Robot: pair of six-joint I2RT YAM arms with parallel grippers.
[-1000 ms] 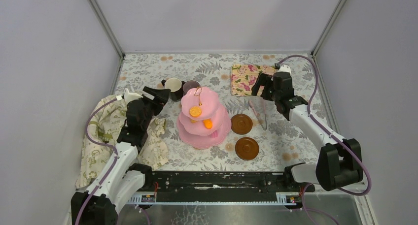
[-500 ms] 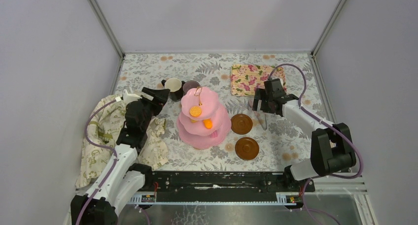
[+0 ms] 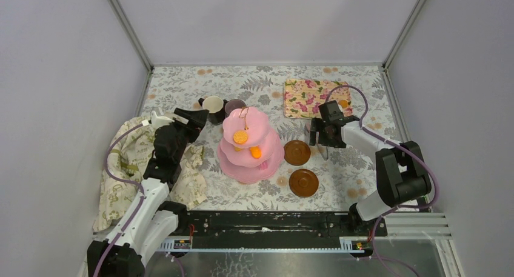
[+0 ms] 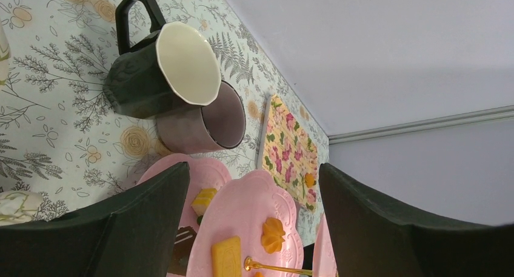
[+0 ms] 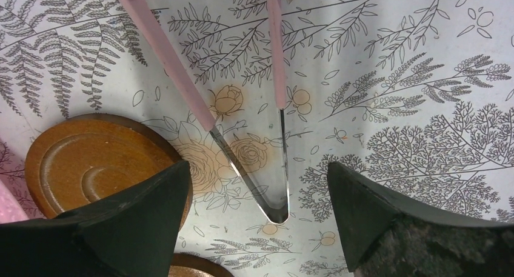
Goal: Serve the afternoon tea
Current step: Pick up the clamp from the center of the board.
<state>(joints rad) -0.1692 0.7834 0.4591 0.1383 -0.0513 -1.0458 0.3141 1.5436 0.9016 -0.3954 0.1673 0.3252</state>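
Note:
The pink three-tier cake stand [image 3: 262, 160] stands mid-table with orange sweets [image 3: 240, 137] on its tiers. Two dark mugs [image 3: 213, 105] sit touching just behind it, and two brown saucers [image 3: 297, 152] lie to its right. My left gripper [image 3: 197, 116] hovers open left of the stand. In the left wrist view its fingers [image 4: 127, 228] frame the middle tier, with the mugs [image 4: 160, 71] beyond. My right gripper [image 5: 257, 219] is open, low over the table, its fingers either side of the tip of pink-handled tongs [image 5: 276, 195], next to a saucer [image 5: 91, 165].
A floral tray [image 3: 310, 97] lies at the back right, behind my right gripper [image 3: 320, 135]. A beige leaf-print cloth [image 3: 127, 168] is bunched at the left under my left arm. Grey walls close in the patterned table on three sides.
My right arm has swung from over the floral tray toward the near side and down over the tongs. The left arm has stayed put.

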